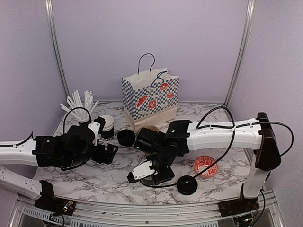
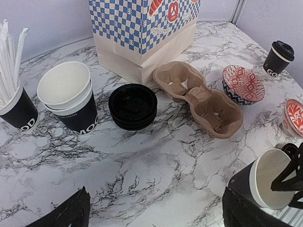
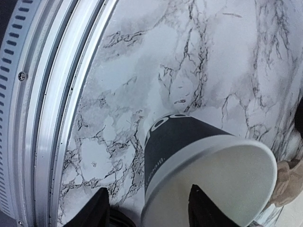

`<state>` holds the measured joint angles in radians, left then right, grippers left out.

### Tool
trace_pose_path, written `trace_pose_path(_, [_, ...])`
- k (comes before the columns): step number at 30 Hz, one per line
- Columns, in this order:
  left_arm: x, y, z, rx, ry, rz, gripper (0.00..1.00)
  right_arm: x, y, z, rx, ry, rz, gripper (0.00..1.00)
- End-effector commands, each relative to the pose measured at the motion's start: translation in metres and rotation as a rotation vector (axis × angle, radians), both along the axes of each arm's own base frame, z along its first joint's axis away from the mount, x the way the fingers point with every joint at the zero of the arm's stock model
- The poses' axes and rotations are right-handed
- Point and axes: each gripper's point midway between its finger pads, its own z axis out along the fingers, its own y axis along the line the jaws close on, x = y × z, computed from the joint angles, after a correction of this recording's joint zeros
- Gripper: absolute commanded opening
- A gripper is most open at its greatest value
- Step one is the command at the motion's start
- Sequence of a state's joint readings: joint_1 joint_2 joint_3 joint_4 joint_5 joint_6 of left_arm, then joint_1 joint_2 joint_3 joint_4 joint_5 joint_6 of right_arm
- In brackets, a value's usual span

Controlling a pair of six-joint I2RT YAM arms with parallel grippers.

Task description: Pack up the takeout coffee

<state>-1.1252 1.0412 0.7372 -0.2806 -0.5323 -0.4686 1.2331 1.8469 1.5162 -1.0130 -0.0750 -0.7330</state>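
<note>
Leaning off upright, cup (image 3: 189, 142) rests in right gripper (image 3: 149, 210).

Top view: right arm (image 1: 213, 135) mostly hides the cup (image 3: 189, 142) at the right jaws. Right wrist: cup rim clipped by the bottom edge, jaw tips in view, one over the cup's mouth. Left wrist: straw cup (image 2: 16, 111) and red bowl (image 2: 294, 116) clipped at the edges.

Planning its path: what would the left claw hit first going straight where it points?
The left claw would probably meet the stack of round black plastic lids first, unless it grazes the marble tabletop sooner; depth is unclear.
</note>
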Motion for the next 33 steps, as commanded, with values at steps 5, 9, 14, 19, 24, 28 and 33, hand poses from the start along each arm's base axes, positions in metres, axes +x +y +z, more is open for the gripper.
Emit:
trace_pose_path(5, [0.004, -0.016, 0.016, 0.024, -0.021, -0.053, 0.96, 0.014, -0.035, 0.086, 0.208, -0.052, -0.045, 0.67])
trace_pose_path(9, [0.007, -0.022, 0.020, 0.038, -0.033, -0.067, 0.93, 0.011, -0.077, 0.071, 0.224, -0.047, -0.049, 0.63])
trace_pose_path(14, [0.014, -0.024, 0.035, 0.014, -0.080, -0.061, 0.82, -0.005, -0.112, 0.034, 0.177, -0.053, -0.008, 0.51])
trace_pose_path(19, [0.021, -0.026, 0.043, 0.014, -0.096, -0.043, 0.83, -0.024, -0.132, 0.003, 0.131, -0.005, 0.017, 0.50])
trace_pose_path(24, [0.022, -0.029, 0.040, 0.030, -0.087, -0.049, 0.84, -0.034, -0.149, -0.022, 0.094, -0.025, 0.040, 0.56])
trace_pose_path(28, [0.023, -0.029, 0.037, 0.040, -0.085, -0.047, 0.84, -0.033, -0.155, -0.040, 0.054, -0.045, 0.042, 0.56])
trace_pose_path(33, [0.022, -0.030, 0.035, 0.044, -0.079, -0.054, 0.84, -0.031, -0.155, -0.056, 0.032, -0.063, 0.043, 0.50])
